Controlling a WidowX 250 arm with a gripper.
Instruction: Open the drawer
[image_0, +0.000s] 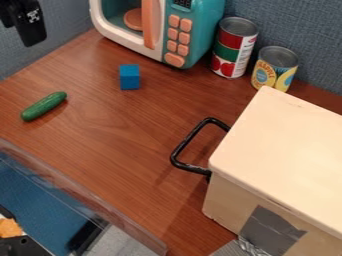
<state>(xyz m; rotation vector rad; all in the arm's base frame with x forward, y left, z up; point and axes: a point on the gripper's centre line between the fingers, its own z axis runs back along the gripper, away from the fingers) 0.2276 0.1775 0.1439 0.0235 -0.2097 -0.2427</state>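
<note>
Cream-topped drawer box (287, 145) is the closest thing to the camera, taking up the lower right of the frame, with a patch of silver duct tape (270, 230) on its tan side. That's the drawer unit as far as I can tell, with a bent black handle (191, 137) sticking out of its left side, pretty much mid-frame. The drawer front faces away from the camera, so I can't say for sure how far in it sits.

End effector (25, 22) is way up in the upper left corner, partly cut off by the edge, well apart from the handle. Honestly can't tell how open it is or whether it's got hold of anything.

Rest of the wood-look desk (127, 145): a green toy cucumber (44, 106) lying at a slant on the left, a blue cube (129, 77) upper middle, and a teal and white toy microwave (205, 30) at the top with an orange handle and buttons, plus an orange disc (133, 19) inside. Two cans stand upright to its right, a red and green tomato one (230, 52) and a shorter yellow and blue one (273, 70), just behind the box.
</note>
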